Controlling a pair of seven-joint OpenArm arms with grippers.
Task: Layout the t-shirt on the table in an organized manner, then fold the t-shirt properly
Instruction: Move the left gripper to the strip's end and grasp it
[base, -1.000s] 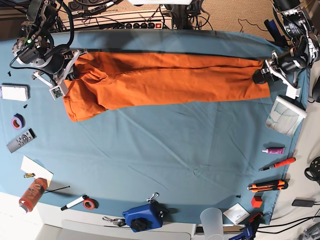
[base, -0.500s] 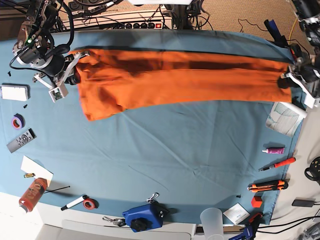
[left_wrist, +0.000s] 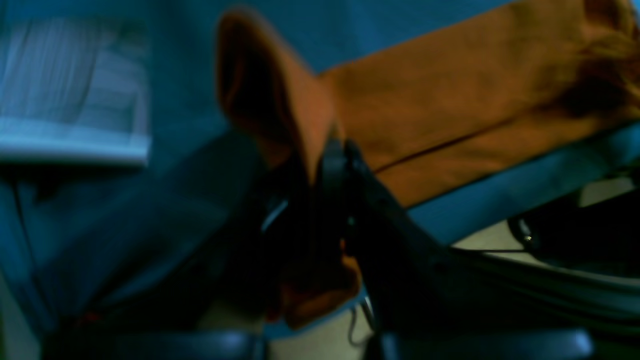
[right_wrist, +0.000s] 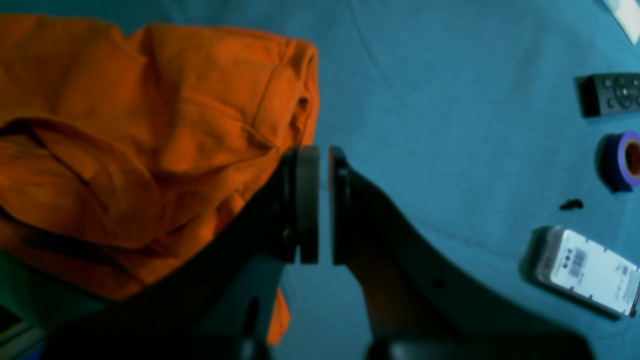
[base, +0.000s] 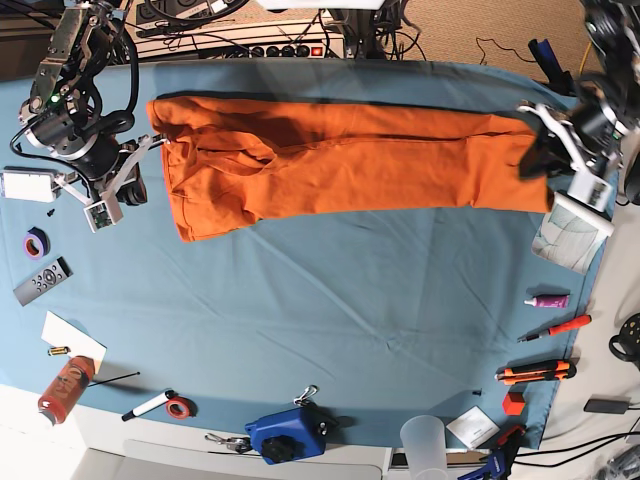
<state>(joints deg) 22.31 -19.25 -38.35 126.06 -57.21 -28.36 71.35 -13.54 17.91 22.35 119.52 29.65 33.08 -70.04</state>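
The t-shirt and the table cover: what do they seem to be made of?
The t-shirt: soft woven or knit fabric, probably cotton, matte orange; it creases, bunches and shows stitched hems in the right wrist view. The table cover: thin matte teal cloth, judging by shallow wrinkles and long crease lines; the fibre cannot be told.

The table (base: 330, 300) (teal-clothed) bears the t-shirt (base: 330, 160), a remote (base: 42, 281) and tape (base: 36, 242).
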